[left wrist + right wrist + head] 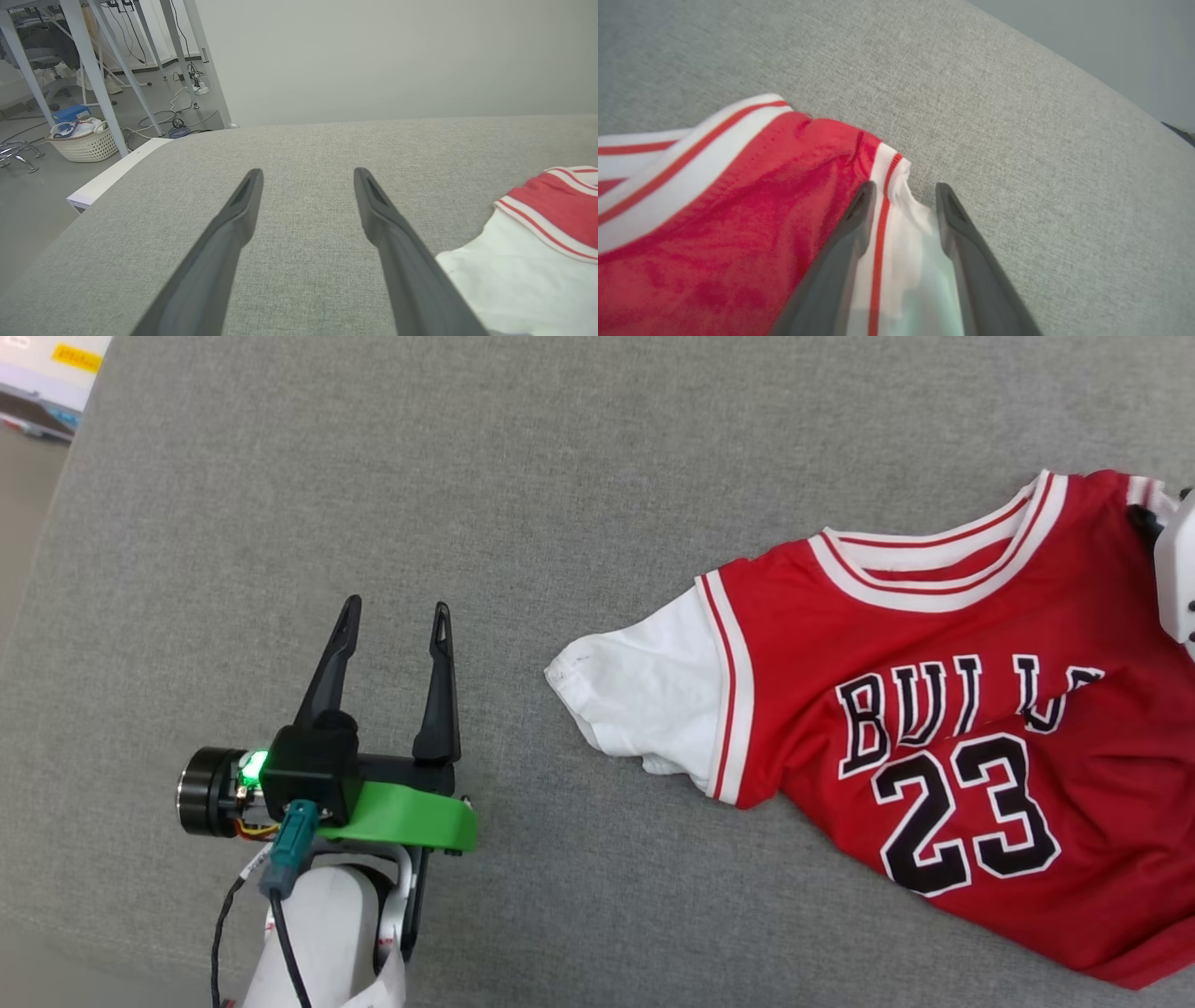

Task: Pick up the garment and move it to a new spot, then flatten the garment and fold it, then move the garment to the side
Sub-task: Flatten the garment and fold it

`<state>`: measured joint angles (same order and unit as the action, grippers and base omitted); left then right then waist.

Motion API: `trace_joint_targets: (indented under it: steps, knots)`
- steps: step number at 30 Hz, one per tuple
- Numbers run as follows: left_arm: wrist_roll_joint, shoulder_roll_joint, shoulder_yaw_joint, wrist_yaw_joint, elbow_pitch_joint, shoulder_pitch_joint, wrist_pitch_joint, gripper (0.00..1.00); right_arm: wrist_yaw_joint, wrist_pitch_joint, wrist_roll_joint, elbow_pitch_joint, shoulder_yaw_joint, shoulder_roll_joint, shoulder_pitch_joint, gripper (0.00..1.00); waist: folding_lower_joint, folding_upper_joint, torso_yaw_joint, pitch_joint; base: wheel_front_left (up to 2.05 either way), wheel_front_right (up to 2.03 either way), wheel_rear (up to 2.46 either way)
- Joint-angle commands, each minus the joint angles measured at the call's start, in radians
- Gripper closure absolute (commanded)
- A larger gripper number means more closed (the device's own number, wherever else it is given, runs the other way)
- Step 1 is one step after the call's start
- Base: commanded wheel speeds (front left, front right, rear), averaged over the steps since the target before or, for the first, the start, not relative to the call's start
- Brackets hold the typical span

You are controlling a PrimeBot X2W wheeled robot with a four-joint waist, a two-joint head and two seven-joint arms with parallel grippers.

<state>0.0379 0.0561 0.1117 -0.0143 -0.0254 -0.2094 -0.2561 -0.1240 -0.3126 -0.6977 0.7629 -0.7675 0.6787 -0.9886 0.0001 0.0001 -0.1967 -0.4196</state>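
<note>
The garment (943,635) lies front-up on the grey padded surface (560,476), far over to the robot's right. "BULLS 23" is readable but w/ creases through the lettering, and the lower end runs out of the head view. So prob. set at its new spot, not yet flat.

The right gripper (905,185) sits at the far shoulder. Its fingers are parted, one over the red body beside the striped trim, the other at the outer edge of the short sleeve (901,242), w/ cloth showing in the gap. It isn't pinched shut (whether the pads touch the fabric, can't tell). That corner makes sense as a place to tug for smoothing.

The left gripper (397,607) hovers over bare surface, jaws wide apart, nothing in them. It is near the other white sleeve (644,700) but clear of it, likely parked so it drags no cloth and is ready to take that sleeve.

Around, off the surface's left edge: a white basket (84,144), pale frame legs (93,70) and loose cables (182,102) on the floor. None are in the way. The real obstacle is the wrinkling across the chest and the crumpled sleeve end. There's lots of free surface to the left for spreading.
</note>
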Motion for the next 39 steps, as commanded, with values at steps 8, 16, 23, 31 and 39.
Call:
trace_joint_targets:
  steps: [8, 16, 23, 31, 39]
  knots:
    - [0.015, 0.035, -0.053, 0.031, -0.007, -0.013, -0.006, 0.00, -0.007, 0.435, 0.069, -0.039, 0.108, -0.039, 0.068, 0.00, -0.0001, -0.0001, 0.067, 0.129, 0.00, 0.00, 0.00]
    - [0.028, 0.127, -0.044, 0.113, -0.088, -0.110, -0.006, 0.00, -0.007, 0.564, 0.161, -0.202, 0.281, -0.129, 0.229, 0.00, -0.0001, -0.0001, 0.112, 0.185, 0.00, 0.00, 0.00]
    - [0.066, 0.222, 0.055, 0.142, -0.172, -0.273, 0.045, 0.00, -0.007, 0.573, 0.288, -0.466, 0.535, -0.249, 0.481, 0.00, -0.0001, -0.0001, 0.137, 0.204, 0.00, 0.00, 0.00]
    - [0.322, 0.336, 0.296, 0.145, -0.168, -0.427, 0.306, 0.00, -0.007, 0.519, 0.376, -0.700, 0.717, -0.389, 0.753, 0.00, -0.0001, -0.0001, 0.161, 0.205, 0.00, 0.00, 0.00]
    - [0.661, 0.494, 0.551, 0.145, -0.117, -0.577, 0.790, 0.00, -0.007, 0.462, 0.400, -0.802, 0.776, -0.461, 0.855, 0.00, -0.0001, -0.0001, 0.190, 0.188, 0.00, 0.00, 0.00]
